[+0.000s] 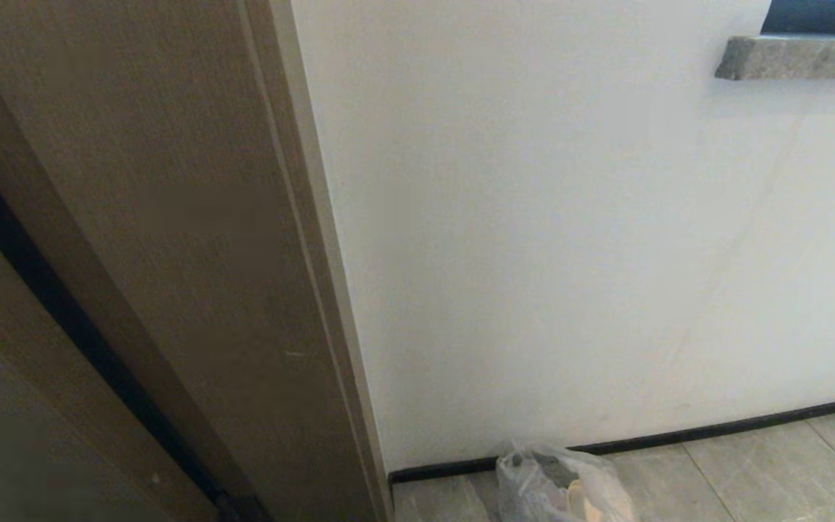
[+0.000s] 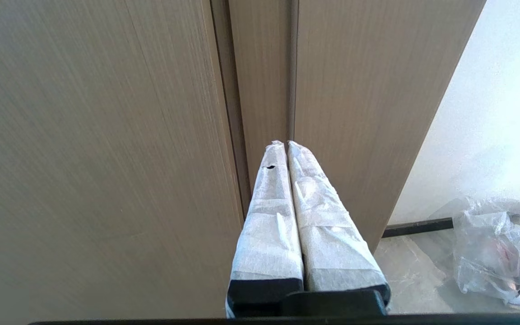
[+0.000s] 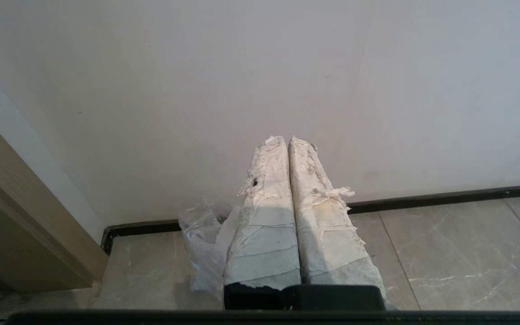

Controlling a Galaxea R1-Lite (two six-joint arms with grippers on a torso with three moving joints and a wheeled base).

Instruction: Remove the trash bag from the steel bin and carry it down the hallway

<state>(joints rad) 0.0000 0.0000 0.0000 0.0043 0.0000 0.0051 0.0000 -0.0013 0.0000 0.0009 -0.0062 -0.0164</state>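
Trash bag [image 1: 562, 487], thin and clear and much crinkled, lies on the grey-beige marbled tile floor [image 1: 751, 471] of the hallway, at the foot of the pale wall [image 1: 570, 239] and close against the black baseboard [image 1: 678, 437]. Through the plastic some pale scraps are visible, and something dark too, but I cannot tell what these are. The bag is just beside the corner where the baseboard meets the brown wooden door frame [image 1: 193, 254], which fills the left part of the head view. No gripper touches the bag. In the right wrist view the right gripper [image 3: 286, 141] points toward the wall, above the floor, and the bag [image 3: 206, 243] shows behind and beside its fingers [image 3: 264, 234], partly hidden by them; the two fingers, wrapped in worn whitish tape, are pressed together along their length and they hold nothing. In the left wrist view the left gripper [image 2: 286, 144] points at the door frame [image 2: 355, 113], and its fingers [image 2: 269, 225], also wrapped in white tape, are closed against each other with nothing between them. The bag [image 2: 499, 253] lies on the tiles off to one side of this gripper, apart from it. High on the wall, at the right in the head view, a grey stone ledge [image 1: 798, 58] sticks out.
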